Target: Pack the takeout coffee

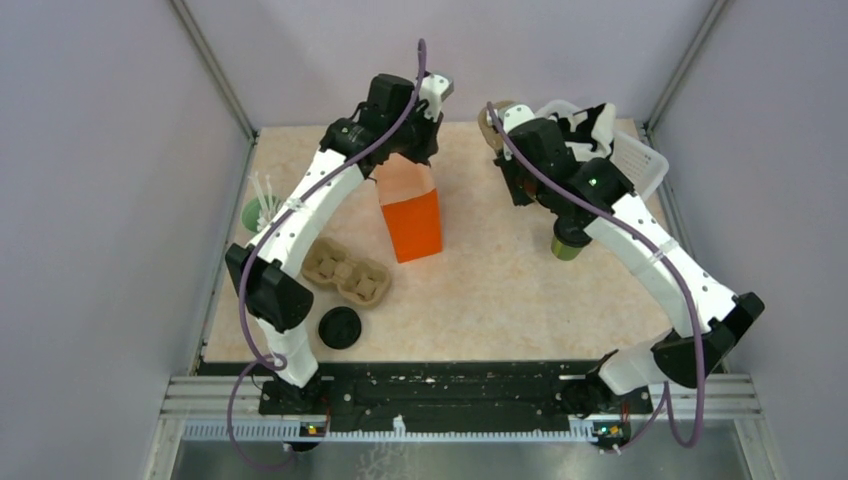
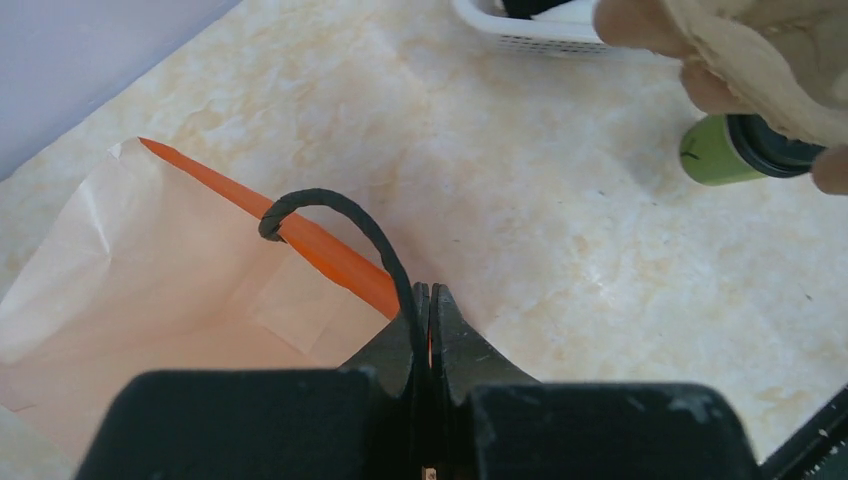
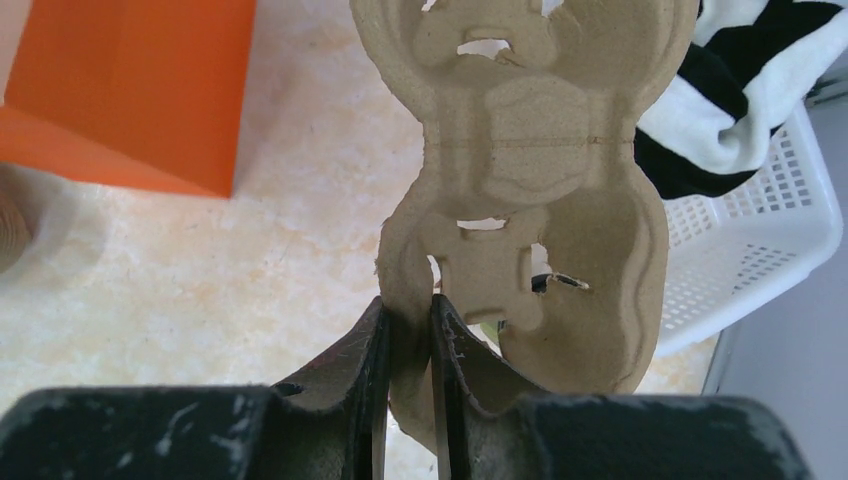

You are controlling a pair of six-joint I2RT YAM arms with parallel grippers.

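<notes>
The takeout coffee (image 1: 568, 244), a green cup with a black lid, stands on the table at the right, partly under my right arm. It also shows in the left wrist view (image 2: 735, 148). My left gripper (image 1: 408, 152) is shut on the top edge of the open orange paper bag (image 1: 411, 215), holding its rim up. My right gripper (image 1: 508, 128) is shut on the edge of a brown pulp cup carrier (image 3: 530, 170) and holds it in the air behind the cup, right of the bag.
A second pulp carrier (image 1: 346, 272) and a loose black lid (image 1: 340, 327) lie at the front left. A green cup of white sticks stands at the left edge. A white basket (image 1: 642, 160) with black-and-white cloth is at the back right.
</notes>
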